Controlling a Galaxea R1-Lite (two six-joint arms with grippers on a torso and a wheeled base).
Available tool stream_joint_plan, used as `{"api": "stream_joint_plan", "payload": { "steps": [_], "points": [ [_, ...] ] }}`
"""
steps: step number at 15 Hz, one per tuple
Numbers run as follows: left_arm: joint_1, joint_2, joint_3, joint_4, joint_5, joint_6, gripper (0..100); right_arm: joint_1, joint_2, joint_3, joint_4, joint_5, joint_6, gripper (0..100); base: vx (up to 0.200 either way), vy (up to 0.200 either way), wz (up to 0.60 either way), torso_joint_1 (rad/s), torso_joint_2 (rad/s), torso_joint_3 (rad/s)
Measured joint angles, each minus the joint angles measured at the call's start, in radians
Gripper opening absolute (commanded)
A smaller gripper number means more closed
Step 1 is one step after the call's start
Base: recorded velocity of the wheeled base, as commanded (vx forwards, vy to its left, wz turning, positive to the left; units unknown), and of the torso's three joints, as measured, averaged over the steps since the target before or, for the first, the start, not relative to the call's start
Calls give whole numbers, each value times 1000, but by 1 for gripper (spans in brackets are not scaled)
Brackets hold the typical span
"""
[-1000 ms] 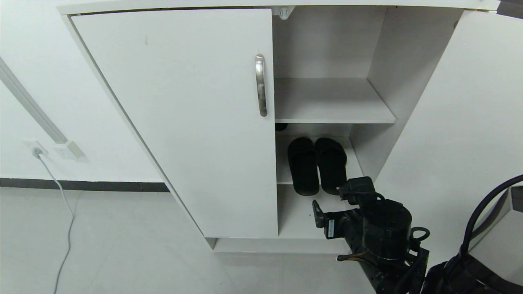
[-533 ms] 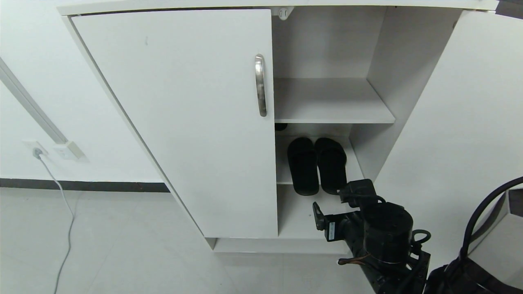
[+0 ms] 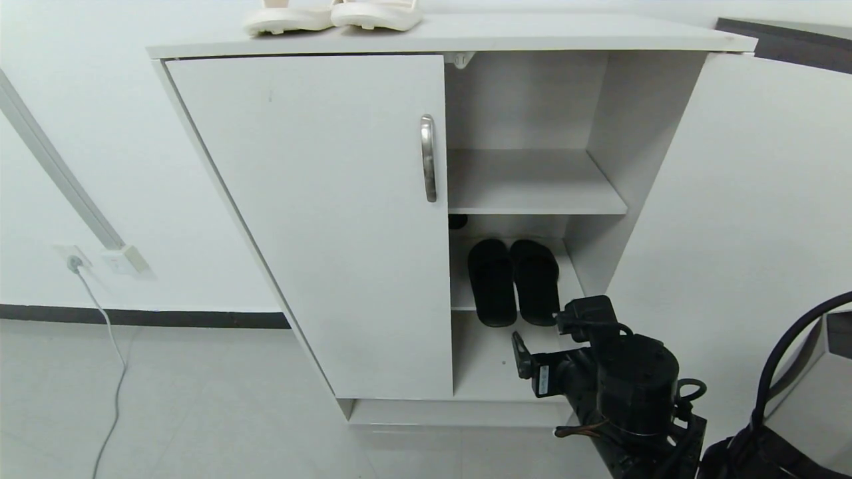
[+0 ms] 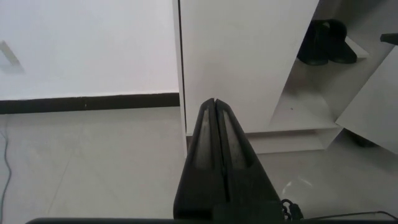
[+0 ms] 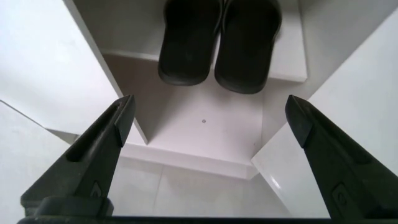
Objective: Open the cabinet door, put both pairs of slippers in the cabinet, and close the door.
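Item 1. A white wall socket point(image 3: 74, 261) with a grey cable point(image 3: 110, 372) is on the wall left of the white two-door cabinet point(image 3: 532, 36).

Item 2. The left end effector point(image 4: 214, 106) is in front of the cabinet and well apart from it, over the pale tiled floor point(image 3: 166, 399). It points toward the lower corner of the closed door. Its fingers are pressed together and it grips nothing.

Item 3. A pair of cream slippers point(image 3: 333, 16) lies on the cabinet's top panel, above the closed door.

Item 4. The cabinet's left door point(image 3: 313, 219) is closed. Its vertical brushed-metal handle point(image 3: 428, 158) is at the door's right edge.

Item 5. The cabinet's right compartment is open. A pair of black slide slippers point(image 3: 511, 281) lies side by side on the second shelf down, and their near ends overhang the shelf's front edge.

Item 6. The right end effector point(image 3: 552, 332) is just in front of the cabinet's bottom compartment, below the black slippers. Its fingers are spread wide and it holds nothing.

Item 7. The cabinet's right door point(image 3: 765, 233) is swung fully open.
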Motion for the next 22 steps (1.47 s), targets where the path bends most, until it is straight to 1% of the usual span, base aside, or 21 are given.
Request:
{"api": "stream_joint_plan", "payload": {
  "steps": [5,8,11,20,22],
  "points": [
    [0,0,0,0,0,0,0,4,3,17,-6,0,0,100,0,0,0,4,1,199],
    [0,0,0,0,0,-1,0,5,21,24,-53,0,0,100,0,0,0,2,2,134],
    [0,0,0,0,1,-1,0,2,56,29,-110,-2,-7,100,0,0,0,0,0,0],
    [0,0,0,0,0,-2,0,-1,80,48,-139,-1,-11,100,0,0,0,0,0,0],
    [0,0,0,0,0,-2,0,-1,80,49,-140,-1,-11,100,0,200,0,0,2,0]
  ]
}}
